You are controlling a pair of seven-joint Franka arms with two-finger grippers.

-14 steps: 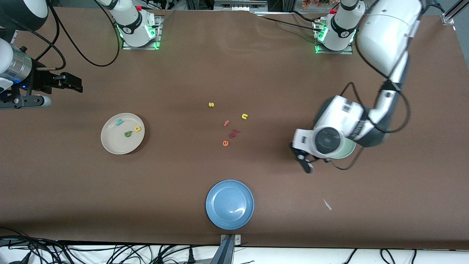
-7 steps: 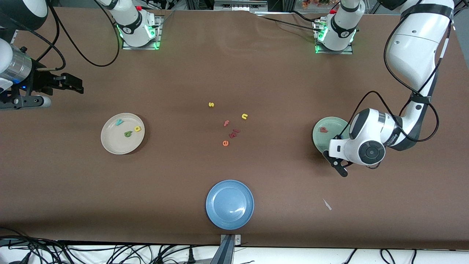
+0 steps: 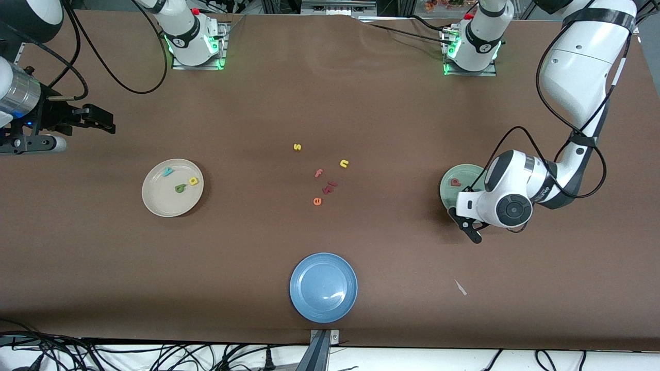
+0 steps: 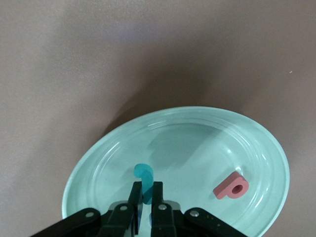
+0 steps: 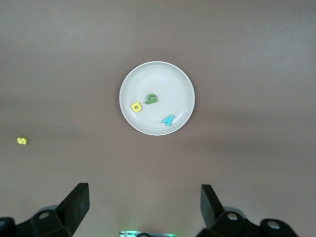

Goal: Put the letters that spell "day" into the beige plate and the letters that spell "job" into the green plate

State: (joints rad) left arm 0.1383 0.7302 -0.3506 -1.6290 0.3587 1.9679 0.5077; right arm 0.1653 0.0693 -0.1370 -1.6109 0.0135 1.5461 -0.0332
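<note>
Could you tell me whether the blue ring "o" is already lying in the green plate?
Yes, the green plate holds it, along with the salmon-pink letter and the teal "j".

- A plain brown counter [image 3: 361, 103] filled the front view under even light.
- Black cables [image 3: 154, 355] tangled along a pale floor strip at its edge nearest the front camera.

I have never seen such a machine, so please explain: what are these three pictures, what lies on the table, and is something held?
Two robot arms work at a brown table. One picture looks down from across the table; the other two come from cameras on the arms' wrists. The left gripper, over the green plate, is shut on a teal "j"; a pink letter lies in that plate. The right gripper waits open above the table at its own end. The beige plate holds three letters. A blue plate and loose letters also lie there.
</note>
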